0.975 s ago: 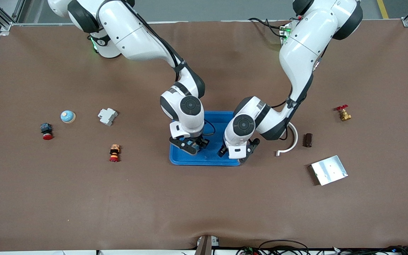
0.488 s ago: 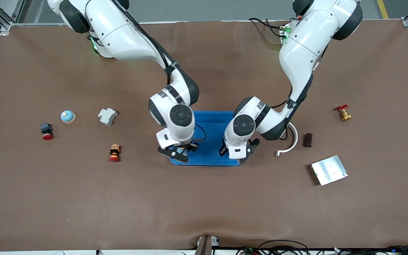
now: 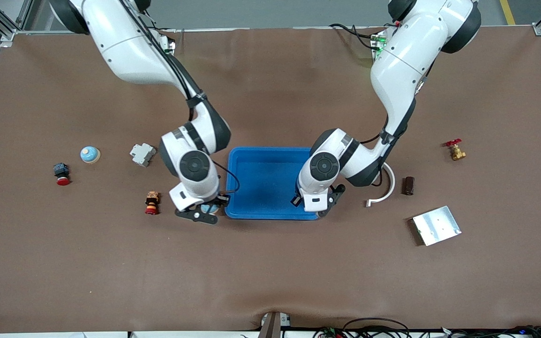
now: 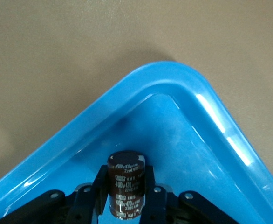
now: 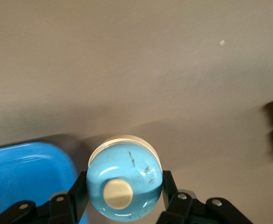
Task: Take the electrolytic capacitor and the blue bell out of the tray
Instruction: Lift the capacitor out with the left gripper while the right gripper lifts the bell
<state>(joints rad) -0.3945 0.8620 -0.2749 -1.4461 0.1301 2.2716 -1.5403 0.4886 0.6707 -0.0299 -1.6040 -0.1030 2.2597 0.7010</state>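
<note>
My left gripper (image 3: 316,203) hangs over the corner of the blue tray (image 3: 270,151) nearest the front camera on the left arm's side. In the left wrist view this gripper (image 4: 126,201) is shut on a dark brown capacitor (image 4: 126,184) with white print, lying on its side on the tray floor (image 4: 183,154). My right gripper (image 3: 203,214) is over the bare table just beside the tray, toward the right arm's end. The right wrist view shows it (image 5: 125,192) shut on a light blue bell (image 5: 127,179) with a cream button and base.
On the right arm's end lie another blue bell (image 3: 89,154), a grey block (image 3: 142,154), a red-and-orange stack (image 3: 151,202) and a red button (image 3: 62,174). Toward the left arm's end lie a white curved strip (image 3: 385,193), a brown piece (image 3: 407,185), a metal plate (image 3: 436,225) and a brass valve (image 3: 455,150).
The right arm has carried the bell off the tray toward the right arm's end, to just outside the tray's edge. The left arm has stayed over its tray corner.
</note>
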